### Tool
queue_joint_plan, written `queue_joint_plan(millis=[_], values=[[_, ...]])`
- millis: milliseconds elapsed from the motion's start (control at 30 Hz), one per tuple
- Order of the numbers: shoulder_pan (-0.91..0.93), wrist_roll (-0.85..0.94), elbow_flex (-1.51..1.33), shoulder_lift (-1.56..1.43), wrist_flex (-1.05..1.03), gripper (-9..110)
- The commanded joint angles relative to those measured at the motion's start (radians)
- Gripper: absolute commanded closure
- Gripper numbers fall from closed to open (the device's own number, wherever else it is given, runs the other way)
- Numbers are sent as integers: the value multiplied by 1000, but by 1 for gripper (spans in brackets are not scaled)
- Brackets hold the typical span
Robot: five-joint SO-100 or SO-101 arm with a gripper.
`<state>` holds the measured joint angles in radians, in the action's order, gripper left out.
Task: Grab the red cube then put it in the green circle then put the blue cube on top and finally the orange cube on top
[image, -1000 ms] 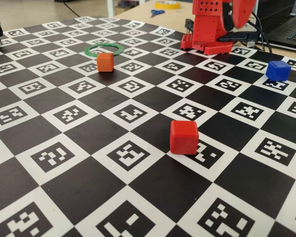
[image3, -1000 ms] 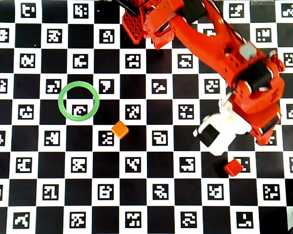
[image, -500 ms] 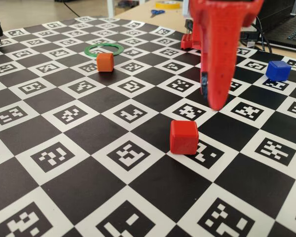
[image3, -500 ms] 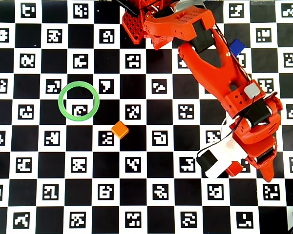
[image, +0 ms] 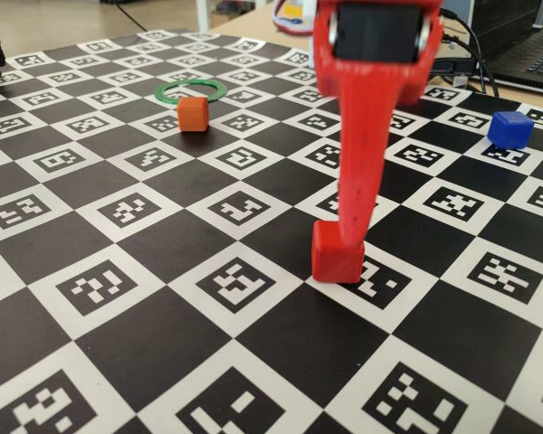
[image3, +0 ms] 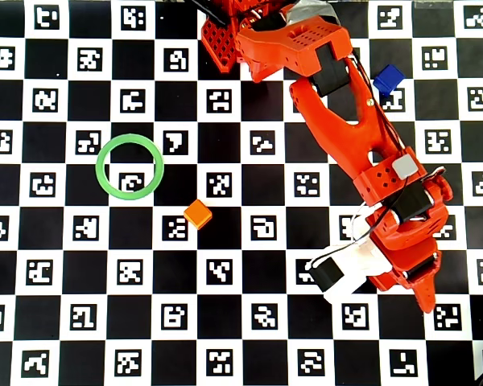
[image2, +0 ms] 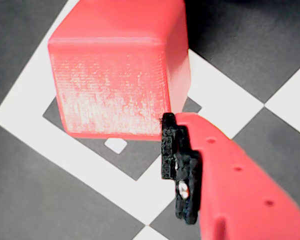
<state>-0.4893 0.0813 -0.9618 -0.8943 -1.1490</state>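
The red cube [image: 337,253] rests on the checkered board, near the front in the fixed view. My gripper [image: 351,231] has come down onto it, one long red finger reaching down in front of its right side. The wrist view shows the red cube [image2: 117,65] close up, with one black-padded finger [image2: 177,165] beside its lower right corner; the other finger is outside that view and nothing is held. In the overhead view the gripper [image3: 390,277] hides the red cube. The orange cube [image3: 197,214] lies just right of and below the green circle [image3: 130,166]. The blue cube [image3: 388,79] sits near the arm's base.
The red arm base [image3: 225,40] stands at the board's top edge in the overhead view, and the arm stretches diagonally to the lower right. A laptop [image: 534,54] and cables lie beyond the board at the far right of the fixed view.
The arm swung outward and lowered over the last second. The gripper went from hovering behind the red cube to reaching down beside it. The blue cube became uncovered. No cube moved.
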Motion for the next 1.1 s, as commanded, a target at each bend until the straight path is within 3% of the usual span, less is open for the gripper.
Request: queue_joint_plan(millis=[0, 1067], values=[[5, 15, -3, -67, 32, 57], [21, 63, -38, -12, 89, 59]])
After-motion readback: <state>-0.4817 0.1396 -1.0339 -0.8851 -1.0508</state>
